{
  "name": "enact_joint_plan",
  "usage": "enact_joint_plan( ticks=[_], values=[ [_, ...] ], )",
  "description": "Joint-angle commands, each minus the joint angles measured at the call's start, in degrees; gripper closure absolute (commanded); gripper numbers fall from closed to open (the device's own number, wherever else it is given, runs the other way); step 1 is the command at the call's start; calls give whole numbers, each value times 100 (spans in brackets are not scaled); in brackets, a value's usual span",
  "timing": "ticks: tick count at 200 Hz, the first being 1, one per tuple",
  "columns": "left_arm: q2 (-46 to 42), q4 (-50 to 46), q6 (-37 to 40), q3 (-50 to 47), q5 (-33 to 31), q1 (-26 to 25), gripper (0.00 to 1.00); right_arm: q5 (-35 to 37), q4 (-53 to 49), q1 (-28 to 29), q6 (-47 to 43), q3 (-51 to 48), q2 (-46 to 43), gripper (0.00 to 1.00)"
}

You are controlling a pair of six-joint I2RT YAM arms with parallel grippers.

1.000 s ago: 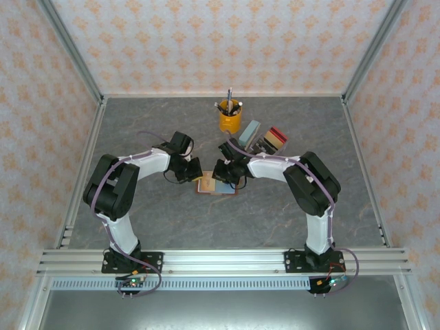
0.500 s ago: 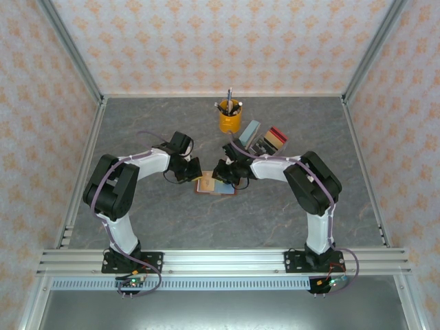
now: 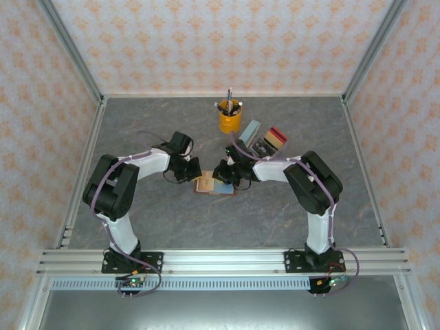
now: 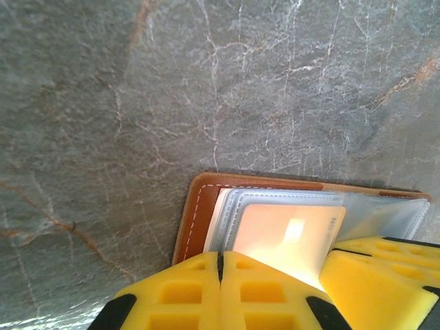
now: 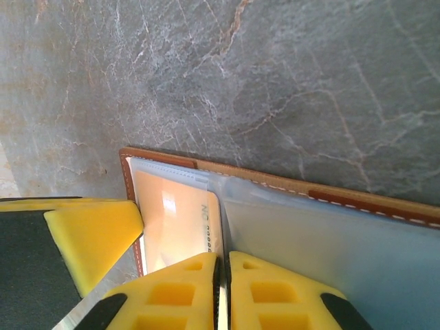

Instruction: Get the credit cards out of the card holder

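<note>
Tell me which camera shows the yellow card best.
Left wrist: the yellow card faces the lens in its clear sleeve, top edge and both upper corners visible. Right wrist shows a narrower, cropped slice. Top external shows it as a small tan patch in the open card holder.

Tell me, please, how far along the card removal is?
Done: the reddish-brown leather card holder lies open on the grey table. In hand: the left claw, nearly shut, and right claw, slightly open, sit at its clear sleeves. Left: the yellow plastic card is still sleeved.
</note>
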Motion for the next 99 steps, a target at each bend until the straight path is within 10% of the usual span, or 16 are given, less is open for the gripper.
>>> enact_joint_plan(
  ticks=[1,99],
  values=[
    [148,-220,-92,-224,-253,-43,100,-292,429,70,80,-101,-94,87],
    [82,-242,-92,-239,-310,-42,100,-177,583,26,91,-314,-330,96]
  ],
)
